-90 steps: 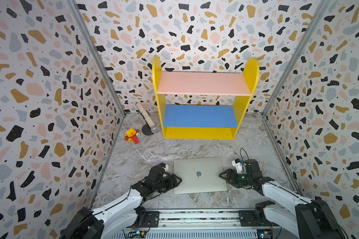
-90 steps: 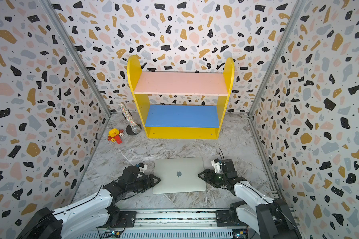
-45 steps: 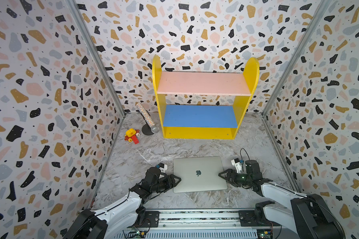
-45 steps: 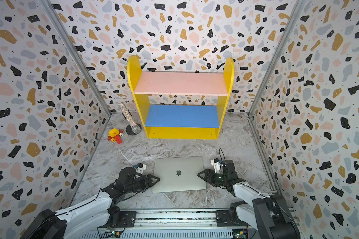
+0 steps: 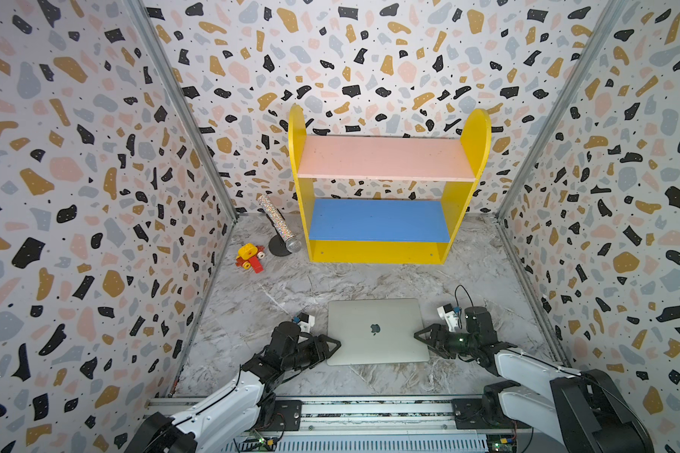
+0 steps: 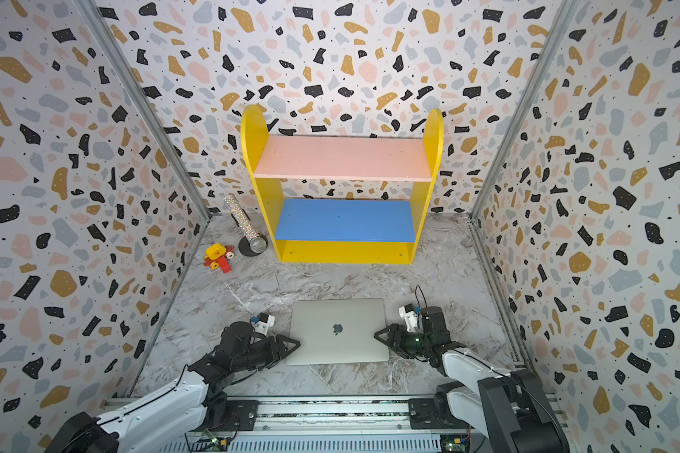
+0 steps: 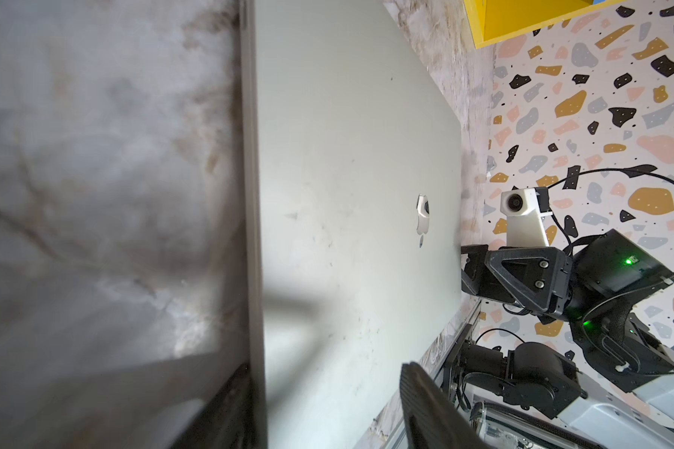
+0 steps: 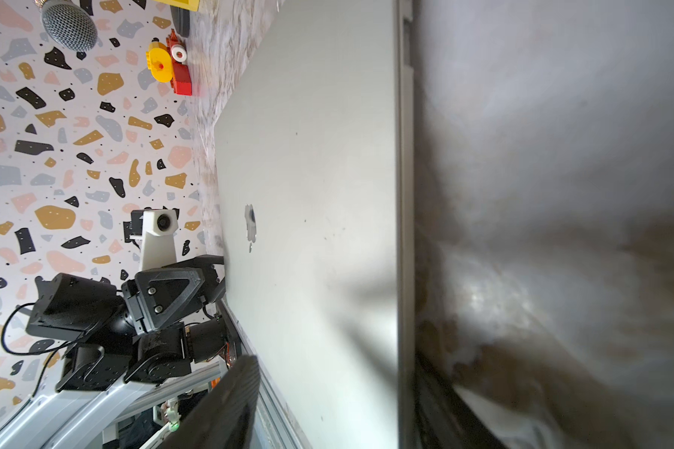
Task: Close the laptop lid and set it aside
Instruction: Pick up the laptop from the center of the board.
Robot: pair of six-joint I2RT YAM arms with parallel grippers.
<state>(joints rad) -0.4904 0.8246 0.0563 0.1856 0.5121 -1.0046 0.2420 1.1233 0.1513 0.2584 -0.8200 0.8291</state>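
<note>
The laptop (image 5: 375, 333) lies flat and shut on the marble-patterned table (image 5: 370, 282), near the front edge and about midway across. The laptop lid (image 6: 338, 329) is fully down, silver-grey side up, with the apple logo in its middle.

The left gripper (image 5: 332, 345) sits at the laptop's left edge and the right gripper (image 5: 419, 335) at its right edge, each turned so that one finger is above the lid and one is low beside the table. In the left wrist view the upper finger (image 7: 429, 404) hangs over the lid with a clear gap to it, and the lower finger (image 7: 226, 404) is a dark blur beside the laptop's edge. The jaws are parted wider than the laptop is thick and pinch nothing. The right wrist view shows the same on its side: the upper finger (image 8: 226, 404) is off the lid, the lower one (image 8: 444, 408) is beyond the edge, and the jaws are apart and hold nothing.

Well behind the laptop, against the back wall, stands a yellow shelf unit (image 5: 454, 219) with a pink upper board (image 5: 385, 157) and a blue lower board (image 5: 377, 219). Just to its left a glittery microphone (image 5: 277, 225) leans with its mesh head down by a black disc. Near that sits a small red and yellow toy vehicle (image 5: 249, 257). The arms' metal rail (image 5: 370, 412) runs along the front.
</note>
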